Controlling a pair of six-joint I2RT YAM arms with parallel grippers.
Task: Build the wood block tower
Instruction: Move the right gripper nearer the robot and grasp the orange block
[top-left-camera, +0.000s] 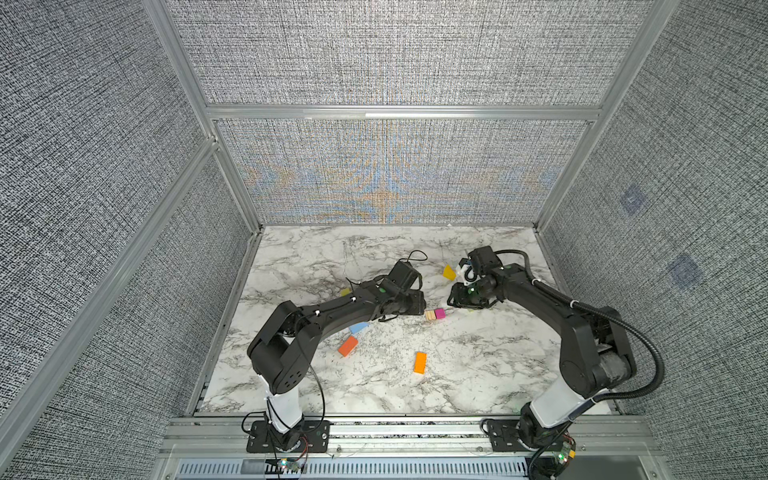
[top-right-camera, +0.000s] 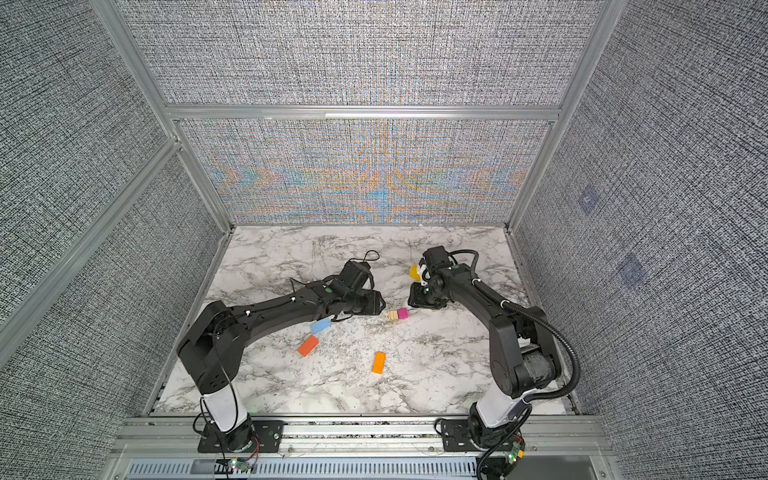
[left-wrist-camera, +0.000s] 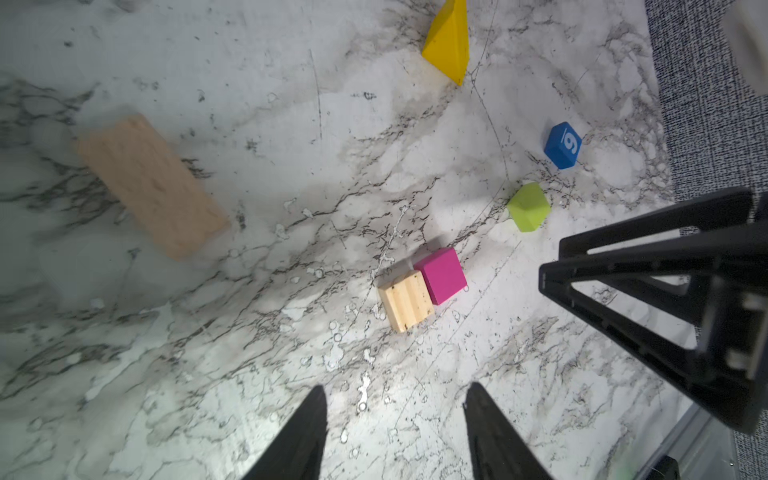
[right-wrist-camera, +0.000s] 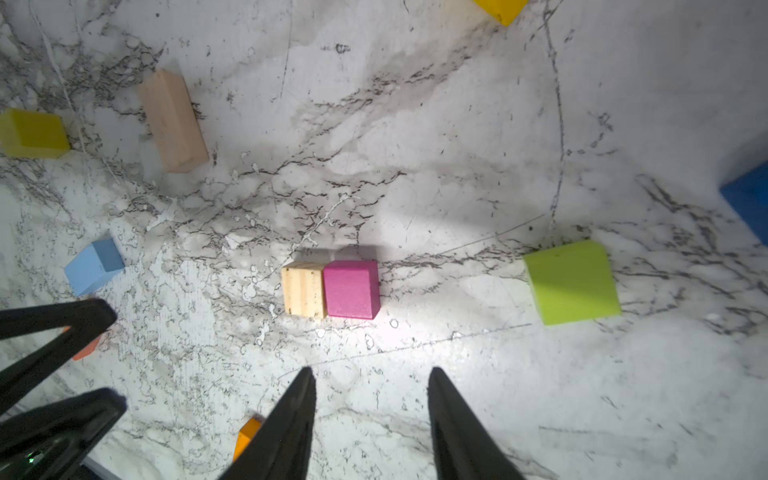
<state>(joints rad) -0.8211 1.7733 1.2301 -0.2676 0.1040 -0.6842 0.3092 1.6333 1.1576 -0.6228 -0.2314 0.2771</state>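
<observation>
The wood blocks lie scattered on the marble table (top-left-camera: 478, 374), and no tower shows in any view. A bare wood cube (left-wrist-camera: 406, 300) and a magenta cube (left-wrist-camera: 441, 275) touch side by side between the two arms. My left gripper (left-wrist-camera: 397, 390) is open and empty, just short of that pair. From the opposite side my right gripper (right-wrist-camera: 371, 370) faces the same pair, also open and empty. A lime green cube (right-wrist-camera: 571, 282) and a blue cube marked 9 (left-wrist-camera: 563, 144) sit under the right arm. Behind them lies a yellow wedge (top-left-camera: 449, 272).
A light blue block (top-left-camera: 358, 328) and an orange bar (top-left-camera: 347, 346) lie by the left forearm, and a second orange bar (top-left-camera: 420, 363) nearer the front. A bare wood bar (right-wrist-camera: 172, 120) and a yellow cube (right-wrist-camera: 33, 133) sit under the left arm. Grey panel walls (top-left-camera: 395, 174) enclose the table.
</observation>
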